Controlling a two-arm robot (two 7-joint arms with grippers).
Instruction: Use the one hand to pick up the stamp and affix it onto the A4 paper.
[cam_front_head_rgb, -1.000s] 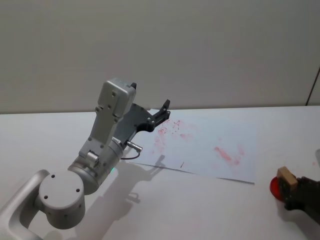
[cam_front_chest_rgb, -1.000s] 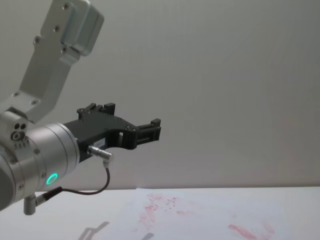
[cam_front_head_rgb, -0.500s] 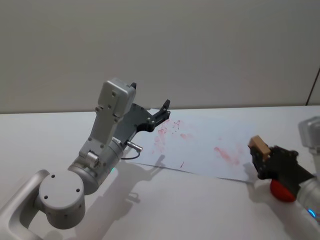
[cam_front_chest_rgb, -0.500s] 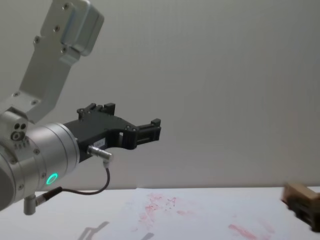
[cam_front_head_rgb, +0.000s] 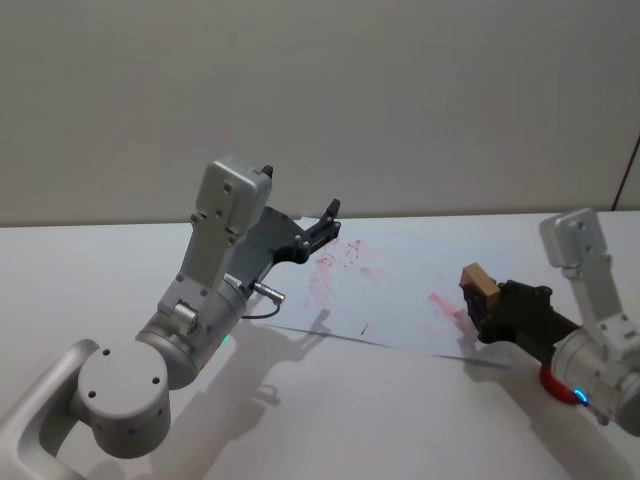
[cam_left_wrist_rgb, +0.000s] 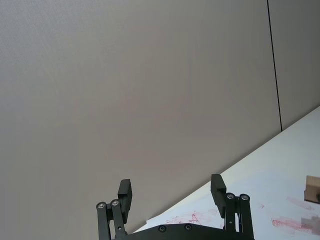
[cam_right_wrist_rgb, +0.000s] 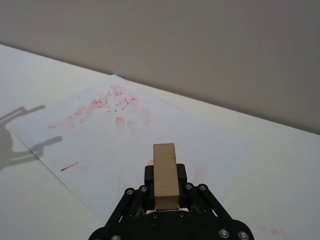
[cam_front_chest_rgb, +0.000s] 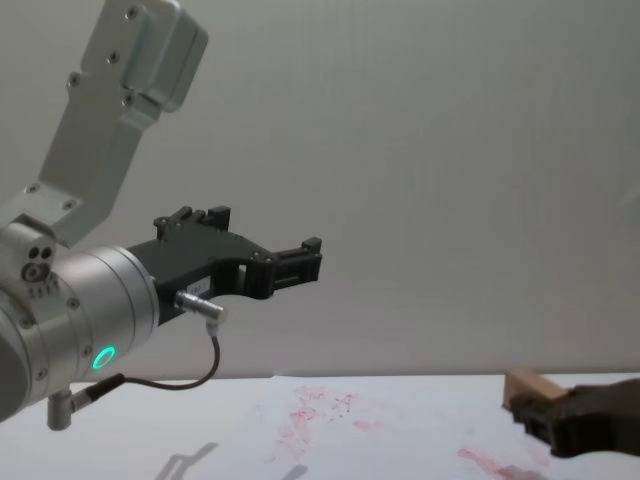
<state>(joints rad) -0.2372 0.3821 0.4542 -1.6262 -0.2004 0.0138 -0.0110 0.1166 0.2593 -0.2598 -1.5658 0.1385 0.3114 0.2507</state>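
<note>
One pale tan squared stamp (cam_front_head_rgb: 479, 280), clamped in right gripper (cam_right_wrist_rgb: 165, 194) over smudged A4 paper (cam_front_head_rgb: 400, 295), left gripper (cam_left_wrist_rgb: 171, 190) agape

**White surface, one stained sheet**

The surface (cam_front_head_rgb: 90, 265) is plain white and runs back to a pale wall. The A4 paper (cam_front_head_rgb: 405, 285) lies flat on it, right of the middle and toward the far edge, with its long sides running left to right. Its near edge shows as a thin dark line. Red-pink smudges cluster near the sheet's far left corner (cam_front_head_rgb: 338, 262). A longer blotch (cam_front_head_rgb: 447, 306) sits toward its right end, and a short dark dash (cam_front_head_rgb: 364, 328) lies close to the near edge. Off the paper, near its right end, a red round thing (cam_front_head_rgb: 547, 381) rests on the surface, only partly visible. Grey shadows fall across the bare white in front of the sheet.
</note>
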